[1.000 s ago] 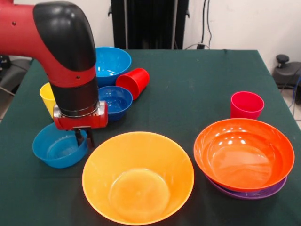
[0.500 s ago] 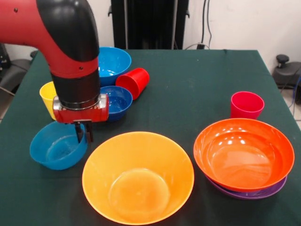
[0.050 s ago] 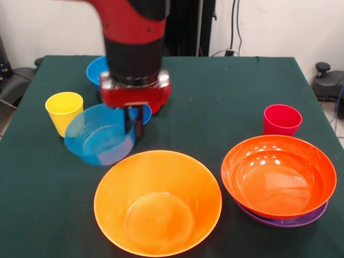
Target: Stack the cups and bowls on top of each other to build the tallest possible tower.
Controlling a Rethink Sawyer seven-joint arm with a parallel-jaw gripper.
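Note:
My gripper [image 3: 130,122] is shut on the rim of a blue bowl [image 3: 99,141], which hangs tilted above the table, its opening facing the camera. Just below it sits the huge orange bowl [image 3: 157,201]. The tower at the right is a red-orange bowl [image 3: 278,174] nested in a purple bowl [image 3: 285,219]. A yellow cup [image 3: 64,112] stands at the left and a pinkish-red cup [image 3: 281,119] at the right. Behind the arm, parts of two more blue bowls show: a large one [image 3: 95,69] and a smaller one [image 3: 145,113]. The red cup is hidden by the arm.
The green table [image 3: 215,97] ends at a far edge near a black stand [image 3: 188,27]. A dark chair [image 3: 16,78] stands off the left side, and another black object [image 3: 328,80] off the right.
The gripper has lifted the blue bowl off the table and carried it up and to the right. The arm now covers the red cup and most of the far blue bowls.

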